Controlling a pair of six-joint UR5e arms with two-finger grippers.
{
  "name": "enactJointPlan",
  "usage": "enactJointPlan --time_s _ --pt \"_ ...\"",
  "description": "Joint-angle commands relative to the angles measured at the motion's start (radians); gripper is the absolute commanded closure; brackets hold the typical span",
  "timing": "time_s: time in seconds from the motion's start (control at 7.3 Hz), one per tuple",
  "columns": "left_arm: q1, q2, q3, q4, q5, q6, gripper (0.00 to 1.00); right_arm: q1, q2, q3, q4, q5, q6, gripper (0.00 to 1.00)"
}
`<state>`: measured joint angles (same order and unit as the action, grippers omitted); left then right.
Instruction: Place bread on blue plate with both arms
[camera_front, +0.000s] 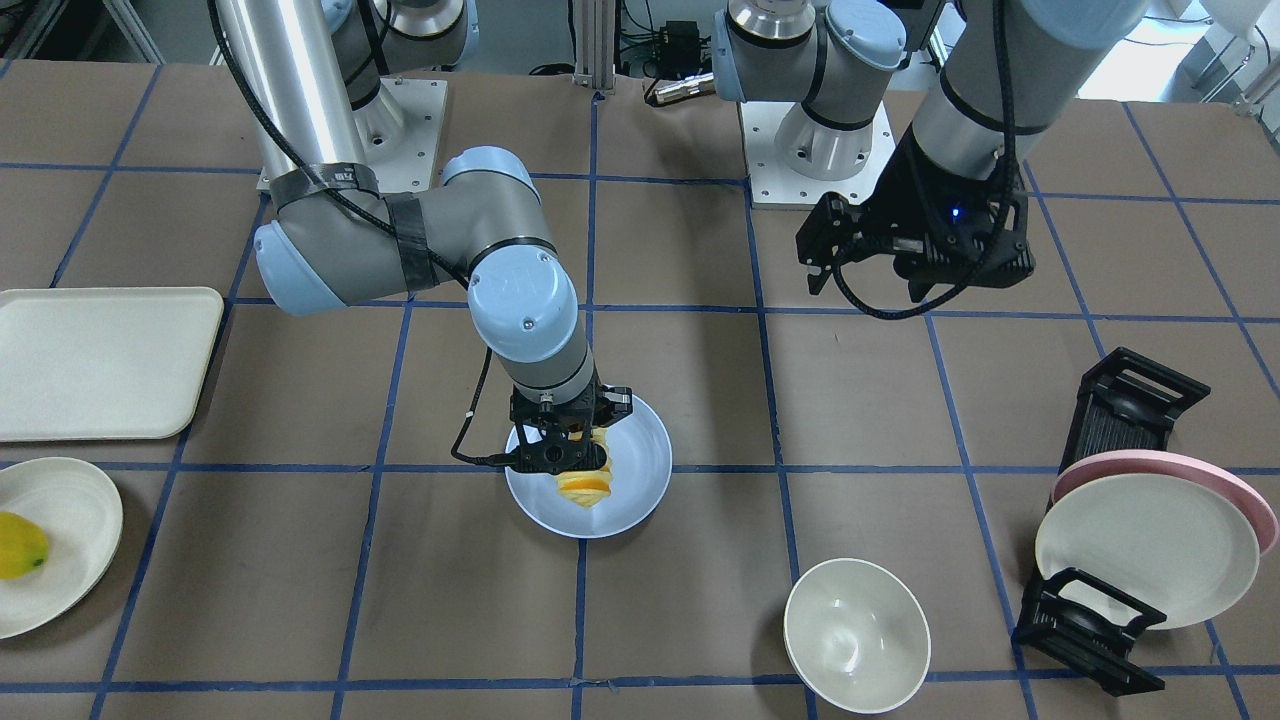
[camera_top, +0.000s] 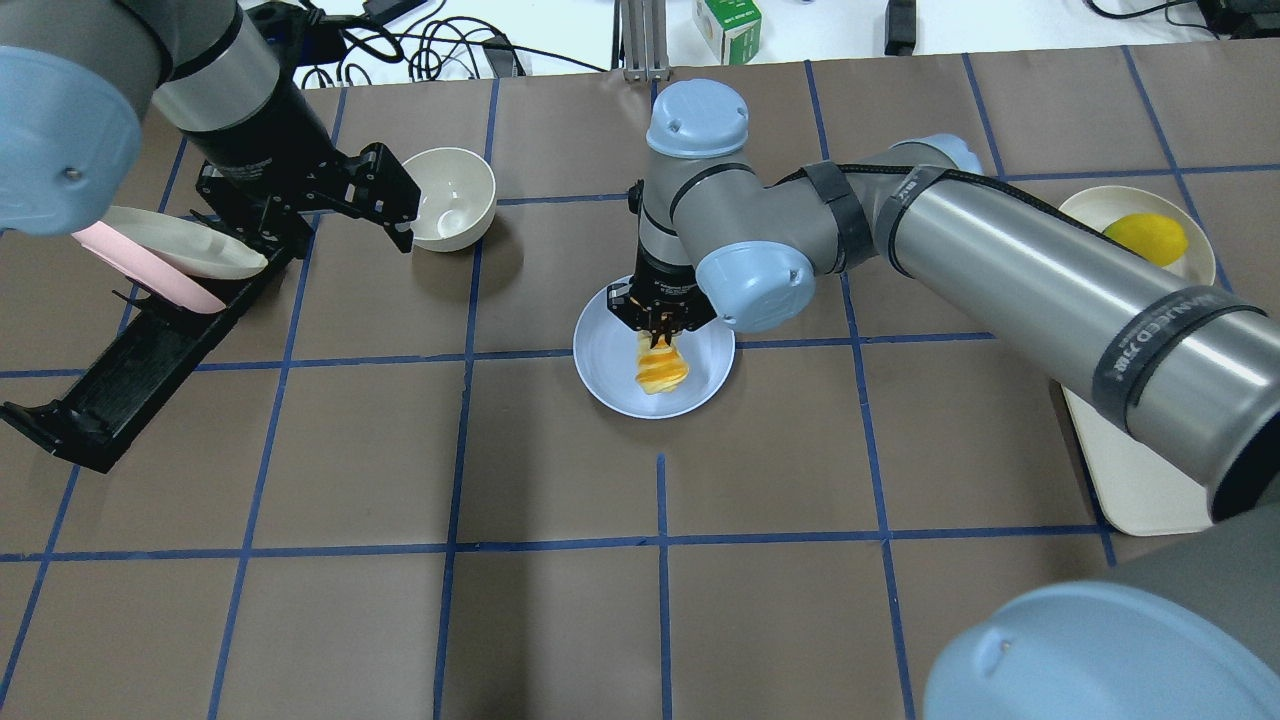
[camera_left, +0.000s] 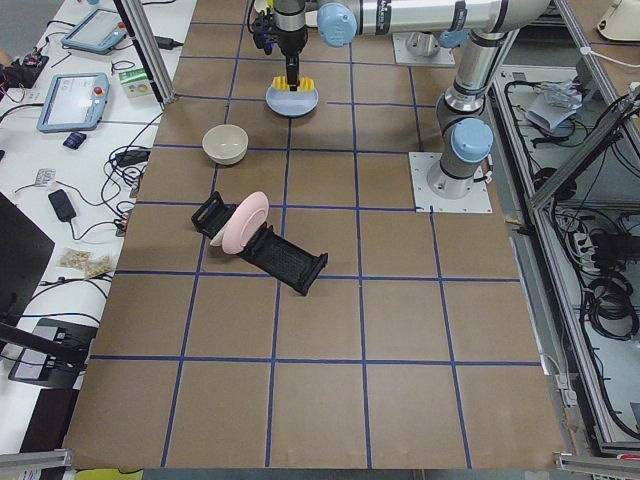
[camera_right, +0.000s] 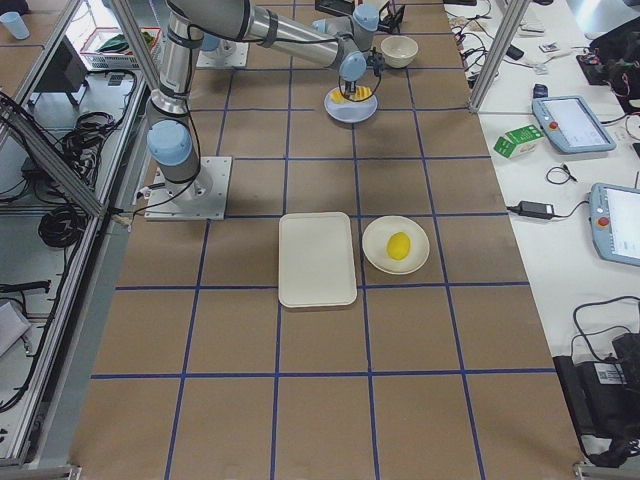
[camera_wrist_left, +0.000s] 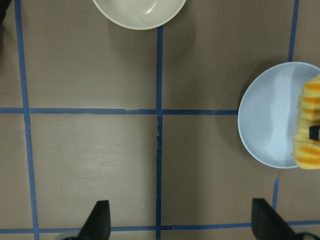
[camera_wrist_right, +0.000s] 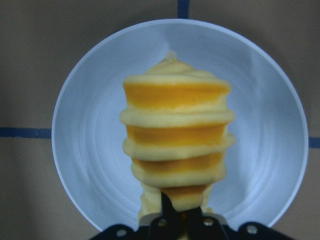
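Observation:
The bread (camera_top: 660, 368), a ridged orange-yellow loaf, hangs level from my right gripper (camera_top: 661, 330) over the middle of the blue plate (camera_top: 607, 372). The right gripper (camera_wrist_right: 180, 216) is shut on the bread's (camera_wrist_right: 176, 140) middle. I cannot tell whether its underside touches the plate (camera_wrist_right: 85, 145). In the front view the right gripper (camera_front: 574, 452), bread (camera_front: 585, 486) and plate (camera_front: 645, 462) sit at table centre. My left gripper (camera_top: 396, 202) is open and empty, raised beside the bowl, well left of the plate. Its wrist view (camera_wrist_left: 182, 220) shows plate (camera_wrist_left: 262, 125) and bread (camera_wrist_left: 309, 125) at the right edge.
A cream bowl (camera_top: 453, 197) stands beside the left gripper. A black rack (camera_top: 140, 345) holds a cream plate (camera_top: 190, 252) and a pink plate (camera_top: 150, 268) at the left. A cream tray (camera_front: 100, 362) and a cream plate with a yellow fruit (camera_top: 1146, 238) lie at the right.

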<state>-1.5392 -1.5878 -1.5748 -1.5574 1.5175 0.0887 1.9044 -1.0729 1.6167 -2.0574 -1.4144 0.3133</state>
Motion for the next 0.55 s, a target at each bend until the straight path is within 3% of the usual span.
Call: enactJointPlan --time_s 0.0,0.14,0.27,0.41 --pt "0.001 0.039 -0.001 -0.018 0.007 0.045 0.0 0.004 0.024 0.002 -0.021 0.0 0.003 0.84" --pt "0.004 0.029 0.005 -0.015 0.024 0.033 0.0 0.019 0.021 0.002 -0.027 -0.001 -0.003 0.07" --pt "0.004 0.034 0.024 -0.026 0.068 0.026 0.0 0.03 0.025 0.002 -0.058 -0.006 0.006 0.0" --pt "0.007 0.035 0.042 -0.058 0.07 0.026 0.0 0.03 0.022 0.003 -0.056 -0.002 0.009 0.0"
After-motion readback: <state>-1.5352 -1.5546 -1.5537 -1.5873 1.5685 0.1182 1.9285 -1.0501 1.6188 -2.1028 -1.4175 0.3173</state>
